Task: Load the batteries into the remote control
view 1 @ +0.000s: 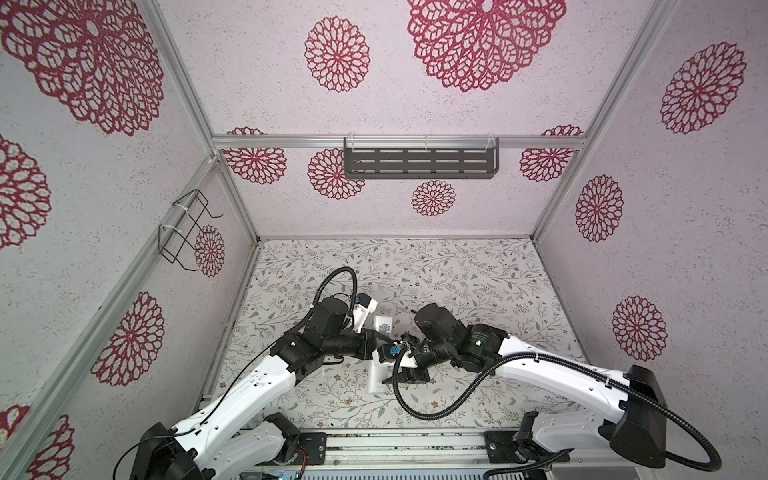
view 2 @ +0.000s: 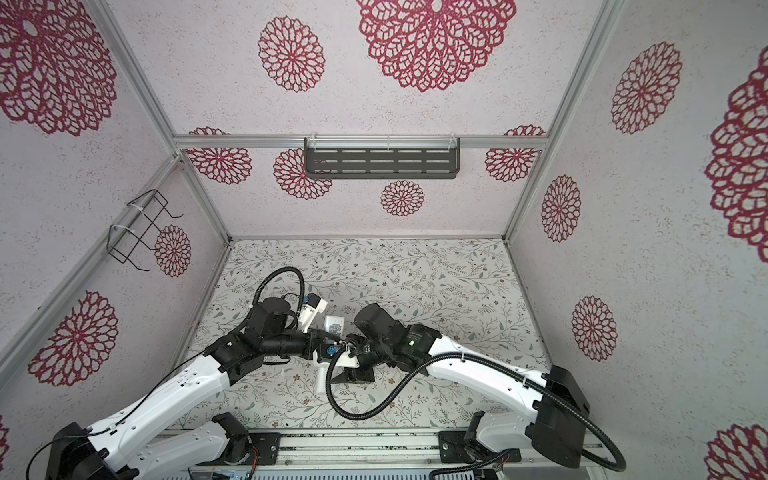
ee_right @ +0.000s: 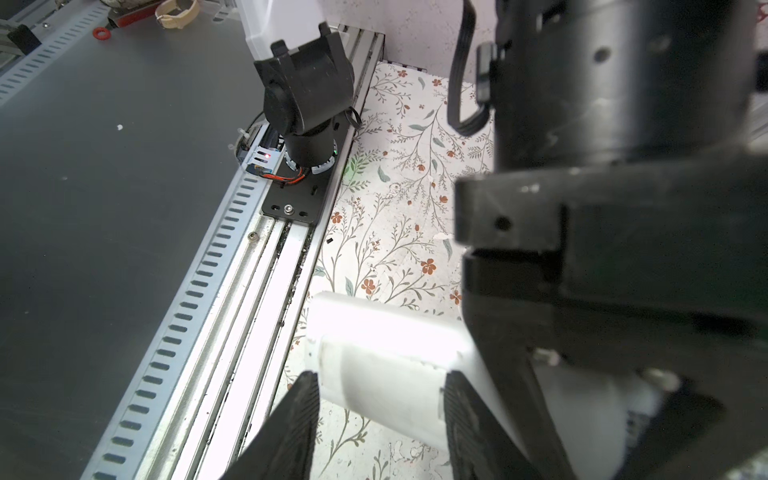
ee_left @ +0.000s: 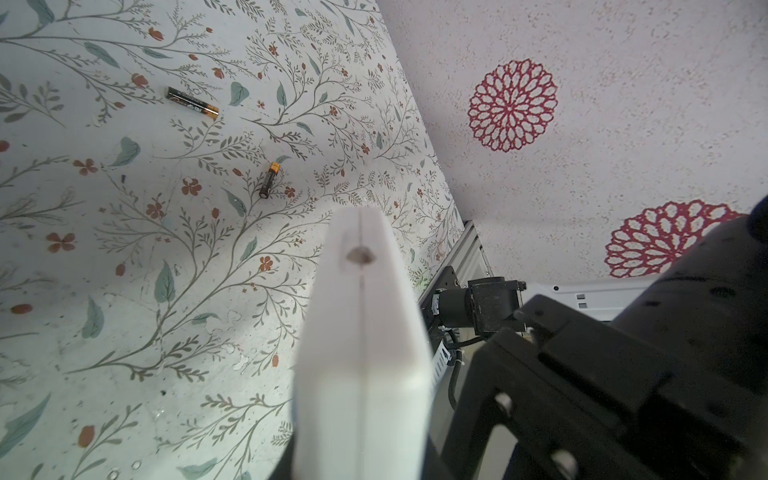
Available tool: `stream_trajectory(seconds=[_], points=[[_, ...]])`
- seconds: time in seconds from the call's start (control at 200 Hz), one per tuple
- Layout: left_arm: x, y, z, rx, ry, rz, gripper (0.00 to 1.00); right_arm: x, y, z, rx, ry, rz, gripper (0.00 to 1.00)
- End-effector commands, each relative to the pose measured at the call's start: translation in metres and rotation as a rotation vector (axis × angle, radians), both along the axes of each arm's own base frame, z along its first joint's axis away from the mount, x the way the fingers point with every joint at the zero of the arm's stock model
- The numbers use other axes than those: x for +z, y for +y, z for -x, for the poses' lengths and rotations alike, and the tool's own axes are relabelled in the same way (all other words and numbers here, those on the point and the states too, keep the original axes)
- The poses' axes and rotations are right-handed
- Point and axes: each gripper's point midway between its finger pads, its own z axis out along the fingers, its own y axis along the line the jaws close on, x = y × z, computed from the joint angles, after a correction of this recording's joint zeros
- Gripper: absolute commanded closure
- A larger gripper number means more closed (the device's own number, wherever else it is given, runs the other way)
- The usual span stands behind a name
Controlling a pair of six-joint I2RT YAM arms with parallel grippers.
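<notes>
The remote control (view 1: 383,326) is a slim white bar held off the floral table, its near end (view 1: 378,380) pointing at the front rail. My left gripper (view 1: 377,343) is shut on its middle; in the left wrist view the remote (ee_left: 361,332) runs edge-on out of the left gripper (ee_left: 359,465). My right gripper (ee_right: 381,378) is half open around the remote's near end (ee_right: 386,332), with a ribbed finger (ee_right: 299,415) on each side. Both batteries (ee_left: 192,102) (ee_left: 269,179) lie loose and apart on the table, beyond the remote's far end.
The front rail (ee_right: 232,291) with both arm bases runs along the table's near edge. A dark slotted shelf (view 1: 419,163) hangs on the back wall and a wire rack (view 1: 185,230) on the left wall. The right arm's cable (view 1: 415,405) loops low over the table.
</notes>
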Motion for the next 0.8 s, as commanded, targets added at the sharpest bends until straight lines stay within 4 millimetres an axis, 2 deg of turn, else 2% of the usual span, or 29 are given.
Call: stream_trajectory(seconds=[0.0, 0.155, 0.28, 0.55, 0.795], points=[[0.047, -0.005, -0.023, 0.037, -0.163, 0.081, 0.99, -0.003, -0.008, 0.037, 0.125, 0.106, 0.036, 0.5], [0.047, -0.005, -0.023, 0.036, -0.166, 0.078, 0.99, -0.002, -0.009, 0.036, 0.12, 0.106, 0.042, 0.51], [0.046, -0.005, -0.023, 0.033, -0.164, 0.076, 0.99, 0.005, -0.009, 0.03, 0.083, 0.065, 0.013, 0.51], [0.049, -0.007, -0.022, 0.031, -0.161, 0.098, 0.99, 0.048, -0.014, -0.006, -0.153, -0.126, -0.237, 0.27], [0.05, -0.012, -0.018, 0.005, -0.146, 0.133, 0.99, 0.048, -0.009, -0.016, -0.154, -0.179, -0.256, 0.23]])
